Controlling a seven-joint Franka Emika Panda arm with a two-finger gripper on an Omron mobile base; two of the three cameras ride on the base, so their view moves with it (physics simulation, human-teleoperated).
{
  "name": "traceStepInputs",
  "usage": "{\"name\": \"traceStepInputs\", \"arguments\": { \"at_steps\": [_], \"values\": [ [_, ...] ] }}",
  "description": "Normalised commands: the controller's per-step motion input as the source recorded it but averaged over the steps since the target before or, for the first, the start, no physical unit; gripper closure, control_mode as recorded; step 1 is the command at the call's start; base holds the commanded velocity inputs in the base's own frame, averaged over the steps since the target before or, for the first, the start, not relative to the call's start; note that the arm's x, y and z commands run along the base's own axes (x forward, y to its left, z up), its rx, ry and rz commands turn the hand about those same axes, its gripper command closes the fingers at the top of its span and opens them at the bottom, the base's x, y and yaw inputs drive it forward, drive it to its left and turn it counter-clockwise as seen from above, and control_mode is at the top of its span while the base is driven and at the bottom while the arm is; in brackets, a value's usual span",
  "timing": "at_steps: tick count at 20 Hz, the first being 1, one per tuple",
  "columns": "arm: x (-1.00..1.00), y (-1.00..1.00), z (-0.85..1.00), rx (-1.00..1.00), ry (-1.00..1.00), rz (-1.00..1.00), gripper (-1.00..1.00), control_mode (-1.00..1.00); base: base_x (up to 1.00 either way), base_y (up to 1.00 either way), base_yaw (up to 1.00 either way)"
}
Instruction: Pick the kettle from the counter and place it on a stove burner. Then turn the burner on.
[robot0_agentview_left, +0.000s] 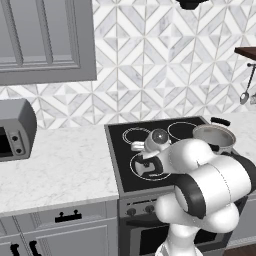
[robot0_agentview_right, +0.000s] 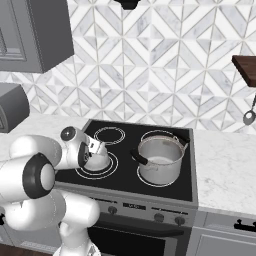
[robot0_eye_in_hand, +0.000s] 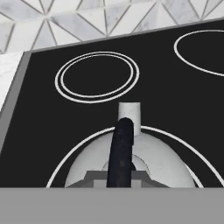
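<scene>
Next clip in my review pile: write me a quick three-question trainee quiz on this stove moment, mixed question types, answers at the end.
1. True or false: the kettle sits inside the ring of the front left stove burner.
2. What is the gripper closed on? A) the pot's side handle B) the kettle's black handle C) a stove knob
3. Fill in: the steel pot stands on the front ____ burner of the stove.

Key
1. True; the white ring curves around its base in the hand view.
2. B
3. right
</scene>
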Motion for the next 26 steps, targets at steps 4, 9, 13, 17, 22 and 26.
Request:
{"name": "traceStepInputs", "arguments": {
  "at_steps": [4,9,13,17,22,26],
  "values": [
    [0.0,0.0,0.0,0.0,0.0,0.0,-1.0,-1.0,0.0,0.0,0.0],
    [0.0,0.0,0.0,0.0,0.01,0.0,-1.0,-1.0,0.0,0.0,0.0],
    [0.0,0.0,0.19,0.0,0.13,0.0,-1.0,-1.0,0.0,0.0,0.0],
    [0.0,0.0,0.86,0.0,0.15,-0.01,-1.0,-1.0,0.0,0.0,0.0],
    [-0.06,0.0,0.97,0.0,0.1,0.0,-1.0,-1.0,0.0,0.0,0.0],
    [-0.82,-0.09,0.36,0.0,0.02,0.0,-1.0,-1.0,0.0,0.0,0.0]
  ]
}}
